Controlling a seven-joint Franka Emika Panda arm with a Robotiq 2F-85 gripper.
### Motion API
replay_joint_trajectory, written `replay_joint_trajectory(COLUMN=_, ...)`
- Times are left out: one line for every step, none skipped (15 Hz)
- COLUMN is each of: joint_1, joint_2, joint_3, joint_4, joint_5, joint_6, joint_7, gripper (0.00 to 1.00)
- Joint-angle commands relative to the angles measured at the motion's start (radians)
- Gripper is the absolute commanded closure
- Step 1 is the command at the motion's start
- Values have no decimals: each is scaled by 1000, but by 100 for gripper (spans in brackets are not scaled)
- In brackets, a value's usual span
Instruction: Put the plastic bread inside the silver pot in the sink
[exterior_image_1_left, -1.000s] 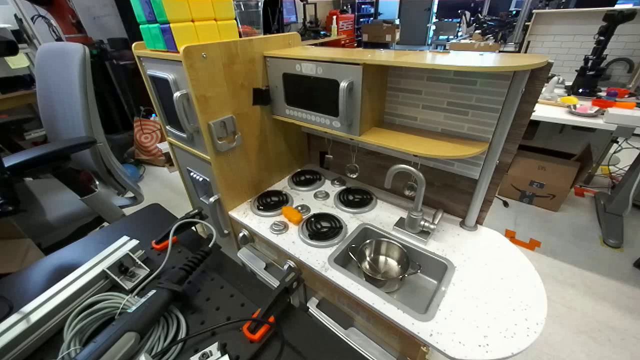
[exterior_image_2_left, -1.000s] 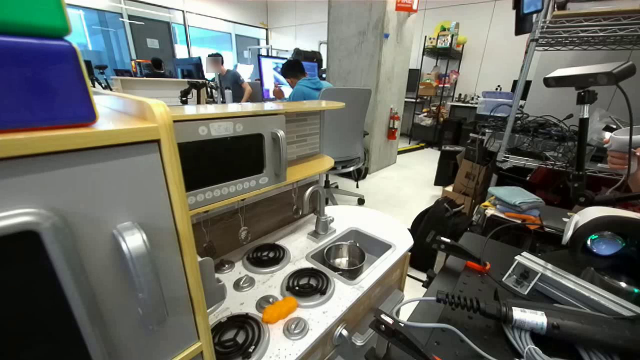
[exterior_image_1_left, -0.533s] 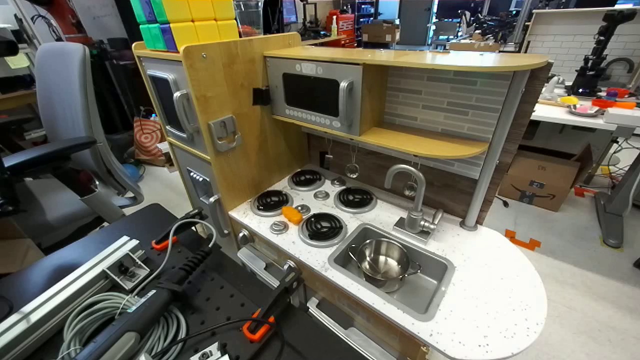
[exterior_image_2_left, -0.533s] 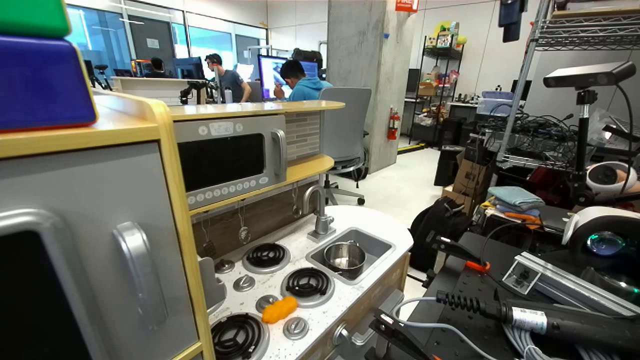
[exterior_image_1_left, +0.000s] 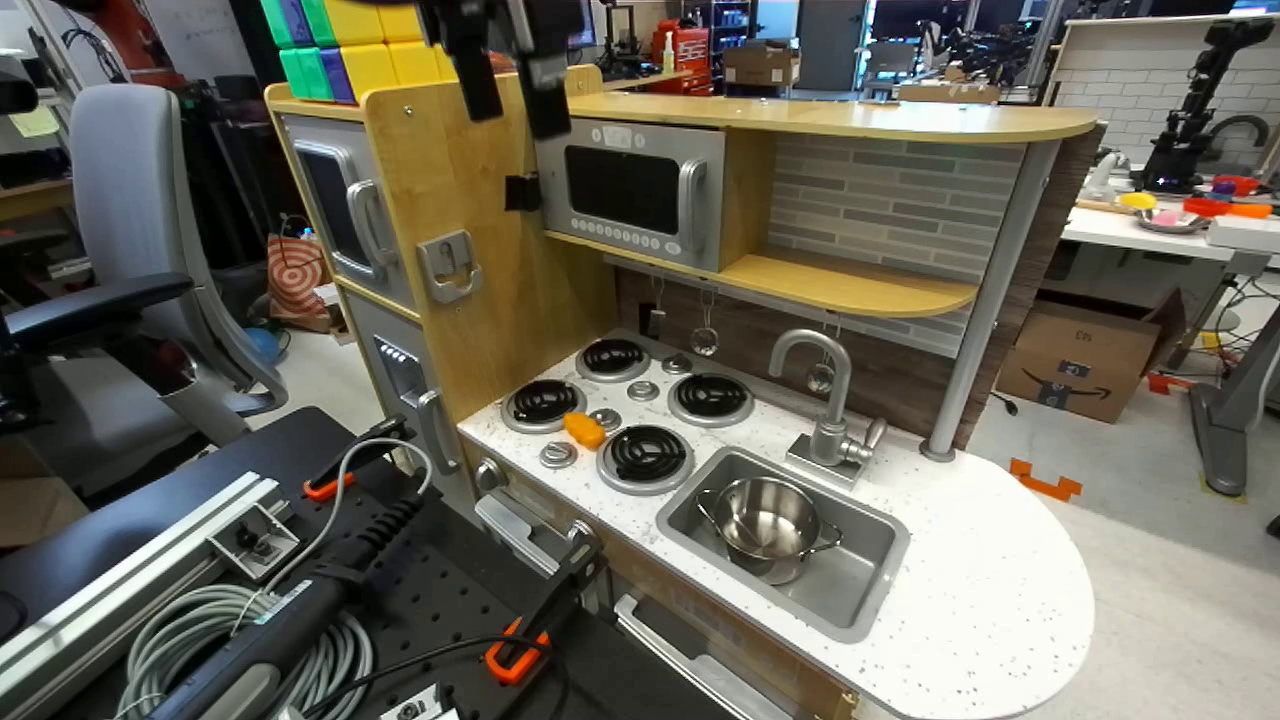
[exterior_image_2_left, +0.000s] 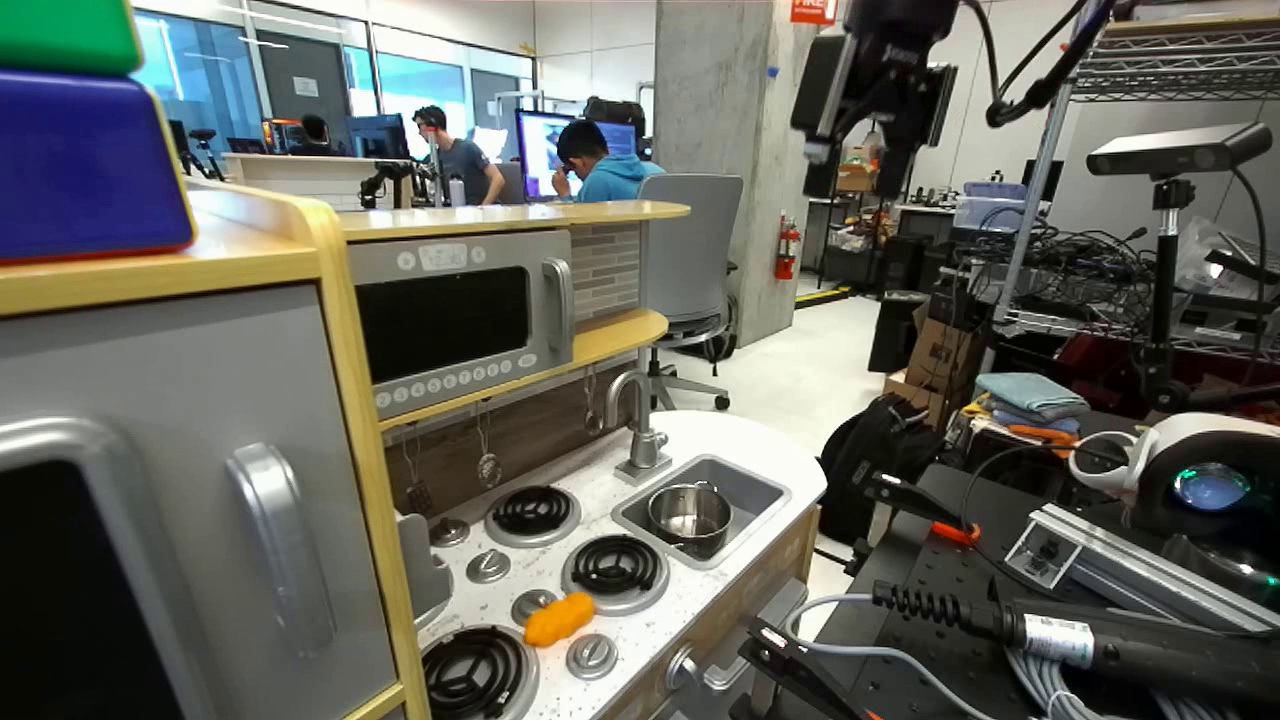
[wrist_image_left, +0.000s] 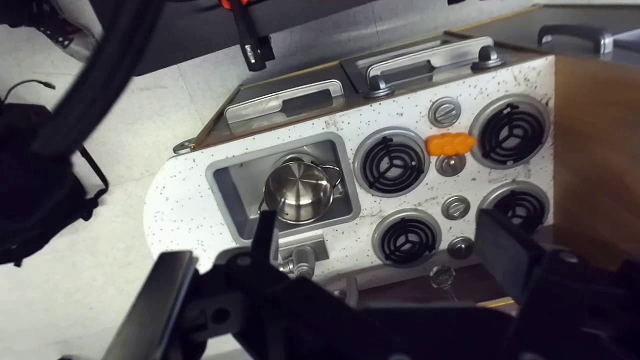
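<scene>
Two fingers (wrist_image_left: 505, 250) of the claw (exterior_image_2_left: 856, 180) point downward, spread apart, well above bread (wrist_image_left: 450, 144) and pot (wrist_image_left: 300, 192).

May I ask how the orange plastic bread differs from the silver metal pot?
The orange plastic bread lies outside the grey rectangular sink; the silver metal pot sits inside it. The bread is lumpy; the pot, smooth and hollow. The pot is larger than the bread. Neither is held.
</scene>
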Motion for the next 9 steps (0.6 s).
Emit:
replay_joint_trajectory(joint_1=-60, joint_2=168, joint_3=125, joint_4=-29, joint_5=-33, joint_6=176, joint_7=273, gripper=0)
replay_joint_trajectory(joint_1=-54, joint_2=226, joint_3=144, joint_4=-10, joint_5=-33, joint_6=158, joint_7=314, gripper=0)
replay_joint_trajectory(joint_1=-39, joint_2=285, joint_3=147, joint_4=22, joint_5=-13, joint_6=108, joint_7=324, gripper=0)
replay_joint_trajectory(joint_1=-27, joint_2=319, joint_3=142, joint_4=47, joint_5=3, joint_6=63, joint_7=320, gripper=0)
replay_joint_trajectory(joint_1=-25, joint_2=227, joint_3=132, joint_4=-27, joint_5=-14, joint_6=119, joint_7=295, gripper=0)
replay_joint_trajectory(joint_1=-19, joint_2=269, joint_3=133, joint_4=-12, joint_5=-14, joint_6=113, joint_7=309, gripper=0)
replay_joint_trajectory(joint_1=-16, joint_2=299, joint_3=130, joint_4=3, joint_5=-14, joint_6=112, joint_7=312, gripper=0)
replay_joint_trajectory(joint_1=-15, joint_2=317, joint_3=128, joint_4=14, joint_5=-13, joint_6=111, joint_7=313, gripper=0)
replay_joint_trajectory(joint_1=-14, joint_2=325, joint_3=127, joint_4=22, joint_5=-13, joint_6=108, joint_7=313, gripper=0)
